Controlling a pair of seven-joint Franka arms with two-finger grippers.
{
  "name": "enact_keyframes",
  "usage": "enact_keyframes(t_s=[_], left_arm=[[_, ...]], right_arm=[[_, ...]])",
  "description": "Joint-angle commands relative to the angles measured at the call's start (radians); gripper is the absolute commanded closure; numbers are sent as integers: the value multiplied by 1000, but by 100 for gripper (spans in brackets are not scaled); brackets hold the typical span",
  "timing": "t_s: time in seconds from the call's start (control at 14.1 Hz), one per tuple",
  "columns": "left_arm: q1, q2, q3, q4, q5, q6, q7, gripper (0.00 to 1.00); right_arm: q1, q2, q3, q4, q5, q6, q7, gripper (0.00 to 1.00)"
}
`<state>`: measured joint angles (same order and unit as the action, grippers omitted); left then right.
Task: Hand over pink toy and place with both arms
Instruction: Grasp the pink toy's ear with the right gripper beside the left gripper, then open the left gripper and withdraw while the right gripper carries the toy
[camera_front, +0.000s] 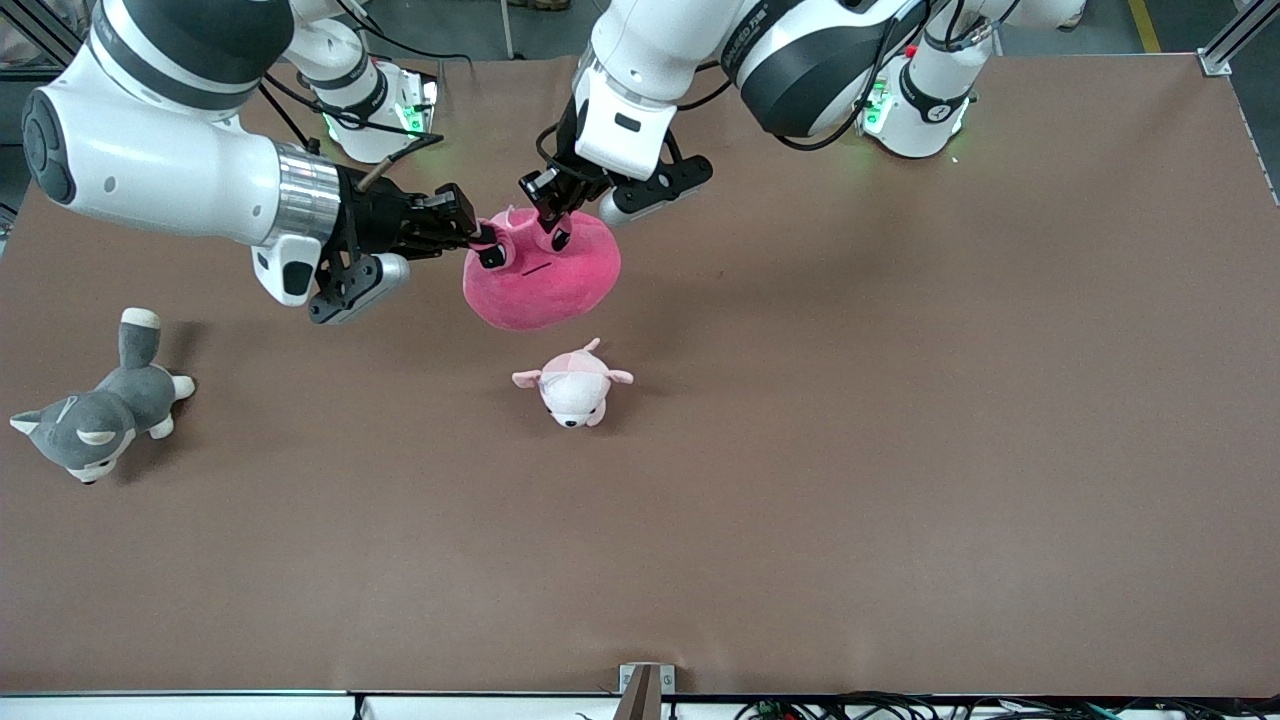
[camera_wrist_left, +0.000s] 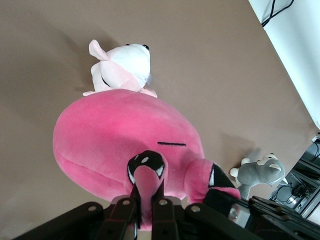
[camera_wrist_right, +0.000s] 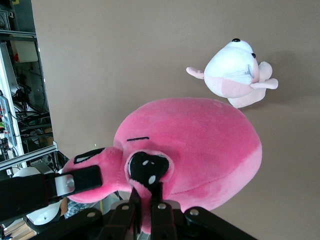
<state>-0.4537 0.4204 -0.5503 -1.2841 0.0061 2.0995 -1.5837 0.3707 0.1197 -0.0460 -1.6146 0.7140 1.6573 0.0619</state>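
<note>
Pink toy (camera_front: 545, 280): we find it held aloft over the table (camera_front: 900, 450), above the pale plush animal (camera_front: 572, 385). Left gripper (camera_front: 553, 222) and right gripper (camera_front: 487, 243) are each clamped on an eye patch. We judge it soft, light; pinch its raised folds.

A brown counter (camera_front: 900, 450) is seen — on it a small pale pink-and-white plush (camera_front: 573, 385) lies mid-surface, and a grey-and-white husky plush (camera_front: 100, 415) lies toward the right arm's end.

Hot-pink plush blob (camera_front: 545, 280) with black eyes, pale pink-and-white plush animal (camera_front: 572, 386), grey-and-white husky (camera_front: 100, 410), brown table (camera_front: 900, 400)
</note>
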Motion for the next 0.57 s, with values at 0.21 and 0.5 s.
enact_keyframes(t_s=[0.21, 0.5], left_arm=[[-14, 6, 7, 29, 29, -6, -15, 0], [12, -3, 7, 29, 67, -48, -1, 0]], right_arm=[[2, -6, 3, 7, 8, -4, -2, 100], [-36, -18, -3, 12, 7, -56, 1, 100]])
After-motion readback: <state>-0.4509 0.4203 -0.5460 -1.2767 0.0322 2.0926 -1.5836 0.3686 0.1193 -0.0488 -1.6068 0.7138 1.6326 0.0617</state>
